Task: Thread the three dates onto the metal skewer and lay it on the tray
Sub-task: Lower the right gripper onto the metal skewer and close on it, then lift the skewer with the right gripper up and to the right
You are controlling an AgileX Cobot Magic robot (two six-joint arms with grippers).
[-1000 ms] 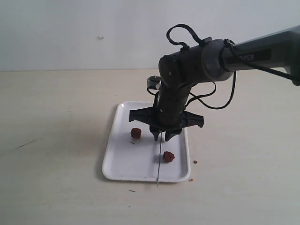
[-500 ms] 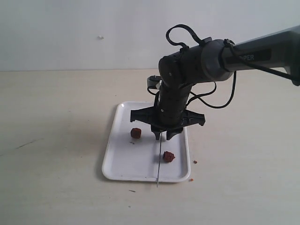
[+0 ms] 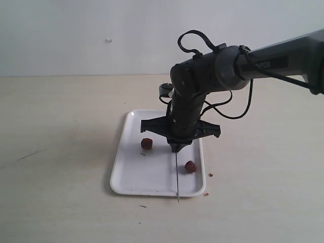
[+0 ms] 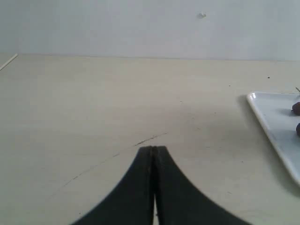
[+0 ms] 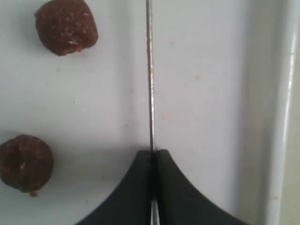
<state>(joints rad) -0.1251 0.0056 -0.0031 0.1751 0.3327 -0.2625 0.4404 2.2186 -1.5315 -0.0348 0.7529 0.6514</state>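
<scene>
The white tray (image 3: 126, 172) lies mid-table. My right gripper (image 3: 176, 148) points down over it, shut partway along the thin metal skewer (image 3: 177, 174), which runs across the tray and past its front rim. In the right wrist view the skewer (image 5: 149, 75) leaves the closed gripper (image 5: 153, 152), with two dates (image 5: 66, 26) (image 5: 23, 163) to one side on the tray (image 5: 211, 93). The exterior view shows two dates (image 3: 147, 144) (image 3: 190, 166); no third one is visible. My left gripper (image 4: 153, 149) is shut on nothing, well above the bare table beside the tray (image 4: 272, 122).
Small brown crumbs (image 3: 210, 175) (image 3: 143, 206) lie on the table by the tray's front corner. The right arm (image 3: 273, 58) and its cables reach in from the right. A plain wall stands behind the table.
My right gripper's fingers, apart around the skewer before, have closed on it. The skewer's far tip swung slightly right, and the front date moved right with it.
</scene>
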